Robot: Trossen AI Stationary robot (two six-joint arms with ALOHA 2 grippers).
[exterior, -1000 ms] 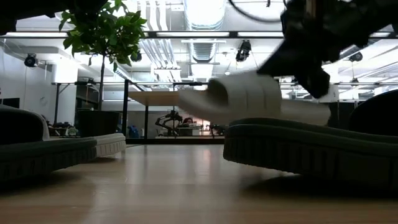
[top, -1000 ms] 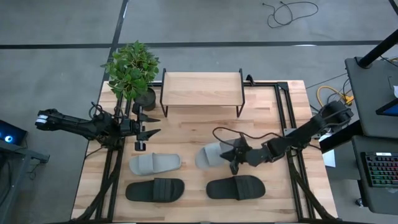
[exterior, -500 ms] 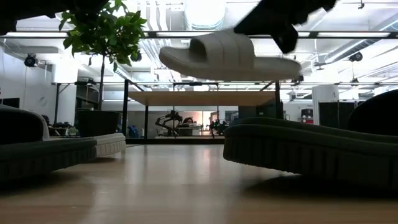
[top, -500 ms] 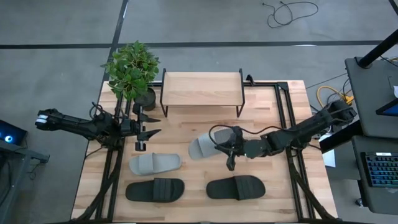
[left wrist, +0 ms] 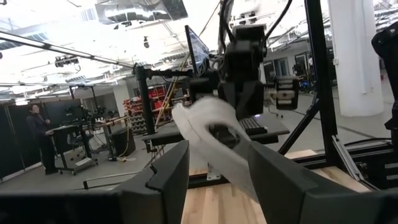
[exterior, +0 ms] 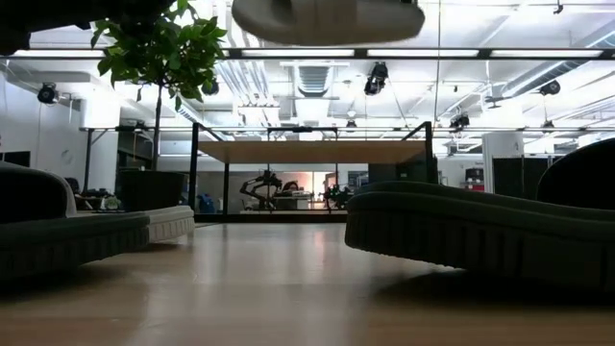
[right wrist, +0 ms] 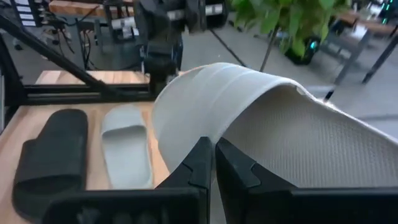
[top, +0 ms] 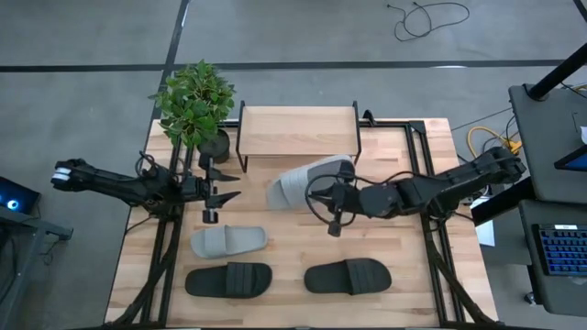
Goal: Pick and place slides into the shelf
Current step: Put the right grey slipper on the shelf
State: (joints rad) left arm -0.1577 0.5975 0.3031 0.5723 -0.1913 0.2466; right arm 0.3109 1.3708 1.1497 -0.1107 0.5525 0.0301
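Observation:
My right gripper [top: 328,195] is shut on a light grey slide [top: 307,181] and holds it in the air in front of the shelf [top: 298,133], a low wooden rack on black legs. The slide also shows at the top of the low view [exterior: 327,17] and in the left wrist view [left wrist: 211,146]. The second grey slide [top: 229,241] and two black slides [top: 229,280] [top: 348,275] lie flat on the table near its near edge. My left gripper [top: 223,188] is open and empty beside the plant pot, at the table's left. My right gripper pinches the grey slide between its two fingers [right wrist: 200,171] at the slide's side edge, by the wide strap [right wrist: 205,99]. The fingers come level from the table's right side. The slide is lifted clear of the table, tilted on its side.
A potted plant [top: 194,105] stands at the far left beside the shelf. Black frame rails [top: 426,183] run along the table's left and right sides. In the low view a black slide [exterior: 480,231] fills the right foreground.
My right gripper has gone up and toward the far edge and the shelf, a little to the left, carrying the grey slide. The slide has risen well clear of the table and turned, its far end now close to the shelf's front right leg.

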